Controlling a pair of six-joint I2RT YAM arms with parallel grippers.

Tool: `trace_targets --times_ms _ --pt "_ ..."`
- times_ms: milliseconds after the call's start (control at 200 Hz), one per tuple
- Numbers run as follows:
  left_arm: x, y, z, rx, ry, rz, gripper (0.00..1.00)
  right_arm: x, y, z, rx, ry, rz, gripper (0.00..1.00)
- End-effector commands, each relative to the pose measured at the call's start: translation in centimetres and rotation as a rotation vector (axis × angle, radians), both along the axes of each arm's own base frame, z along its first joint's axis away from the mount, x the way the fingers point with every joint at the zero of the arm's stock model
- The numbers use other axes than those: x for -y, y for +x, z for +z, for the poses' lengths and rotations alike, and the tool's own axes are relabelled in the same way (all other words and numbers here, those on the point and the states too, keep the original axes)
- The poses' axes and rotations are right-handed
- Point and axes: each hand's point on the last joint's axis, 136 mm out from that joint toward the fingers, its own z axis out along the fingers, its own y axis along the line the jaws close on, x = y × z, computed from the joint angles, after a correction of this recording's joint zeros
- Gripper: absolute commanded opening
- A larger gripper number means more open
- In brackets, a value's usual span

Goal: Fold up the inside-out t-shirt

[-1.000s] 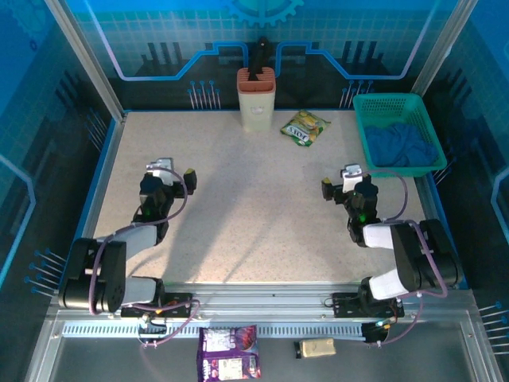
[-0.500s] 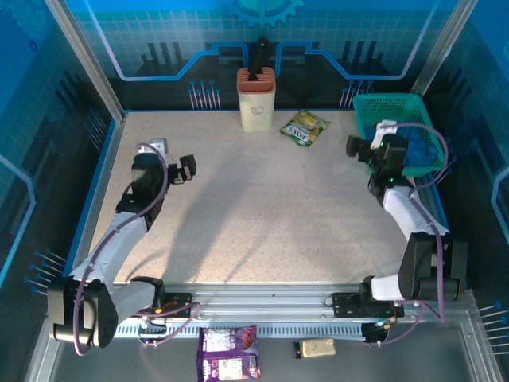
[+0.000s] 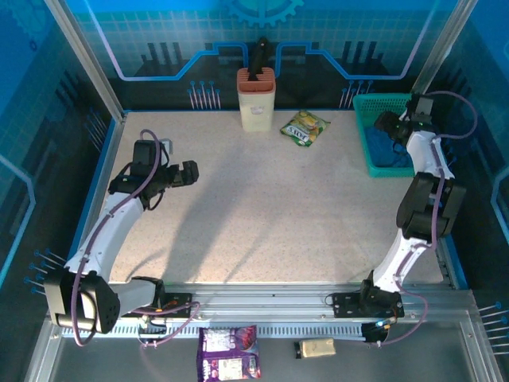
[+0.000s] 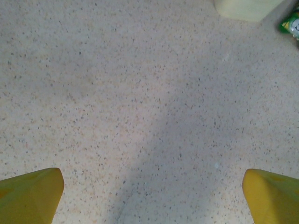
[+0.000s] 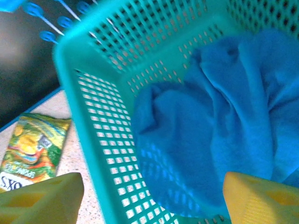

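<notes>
Two arms reach over the speckled surface [image 3: 262,215] in the top view. The left claw [image 3: 188,172] hangs above bare surface toward 9 o'clock. The right claw [image 3: 385,124] is up at about 2 o'clock, over the teal mesh basket [image 3: 363,139]. The inside-out t-shirt [image 3: 387,153] lies crumpled inside that basket as a blue heap. A cream container [image 3: 256,107] with a dark object [image 3: 260,56] standing in it is at 12 o'clock. A green-and-yellow snack packet [image 3: 305,127] lies flat between the container and the basket.

In the left wrist view, the left claw's two yellow fingertips [image 4: 30,195] sit at 7 and 5 o'clock. They are spread wide, with only speckled surface between them and nothing held. The container's base shows at 1 o'clock.

The right wrist view also has yellow fingertips [image 5: 261,198] at 7 and 5 o'clock, so this claw is wide open too and grips nothing. Below it, the t-shirt fills the basket from the centre out to 3 o'clock in soft folds, pressed against the mesh wall. The snack packet lies outside the basket at 8 o'clock.
</notes>
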Motion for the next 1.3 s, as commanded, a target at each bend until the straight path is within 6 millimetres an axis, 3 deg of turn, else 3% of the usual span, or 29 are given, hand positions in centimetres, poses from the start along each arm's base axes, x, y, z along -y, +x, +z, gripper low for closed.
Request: trace_targets --times_ms 0,70,240,340,380,405,520,540,600,700,936,1116,1296 --pt "0.6 -1.2 -0.5 -0.043 -0.019 -0.029 0.99 0.5 -0.9 -3.9 -0.151 0.121 -0.099 0.74" --pt "0.5 -1.3 -0.6 -0.044 -0.019 -0.026 0.99 1.2 -0.4 -5.7 -0.201 0.126 -0.151 0.72" --pt "0.2 -1.6 -0.7 -0.048 -0.006 -0.008 0.99 2.5 1.0 -8.3 -0.298 0.080 -0.228 0.70" --pt "0.0 -1.8 -0.7 -0.052 -0.001 -0.002 0.99 2.7 1.4 -9.5 -0.315 0.077 -0.251 0.63" --pt "-0.1 -2.0 -0.8 -0.057 0.002 0.002 0.99 2.9 1.6 -9.3 -0.312 0.057 -0.258 0.58" --pt "-0.1 -2.1 -0.8 -0.058 0.003 0.003 0.99 2.9 1.5 -10.5 -0.336 0.050 -0.259 0.54" --pt "-0.1 -2.5 -1.0 -0.065 -0.001 0.002 0.99 2.7 1.7 -9.9 -0.318 0.025 -0.256 0.28" --pt "-0.1 -2.6 -1.0 -0.063 -0.001 0.004 0.99 2.7 1.9 -8.4 -0.286 0.017 -0.256 0.24" --pt "-0.1 -2.7 -0.9 -0.057 -0.006 0.005 0.99 2.4 2.0 -7.0 -0.253 0.002 -0.244 0.12" --pt "0.0 -2.8 -0.6 -0.041 -0.023 0.010 0.99 1.5 2.3 -4.0 -0.194 -0.021 -0.206 0.00" --pt "0.5 -3.4 -0.4 -0.026 -0.071 0.017 0.99 -1.9 1.1 5.5 -0.016 -0.111 -0.113 0.00" --pt "1.3 -3.8 0.2 0.009 -0.143 0.017 0.99 -5.6 -2.1 12.1 0.085 -0.171 -0.028 0.00" --pt "2.2 -3.8 0.7 0.042 -0.226 0.028 0.99 -11.1 -5.8 19.9 0.202 -0.270 0.113 0.00"
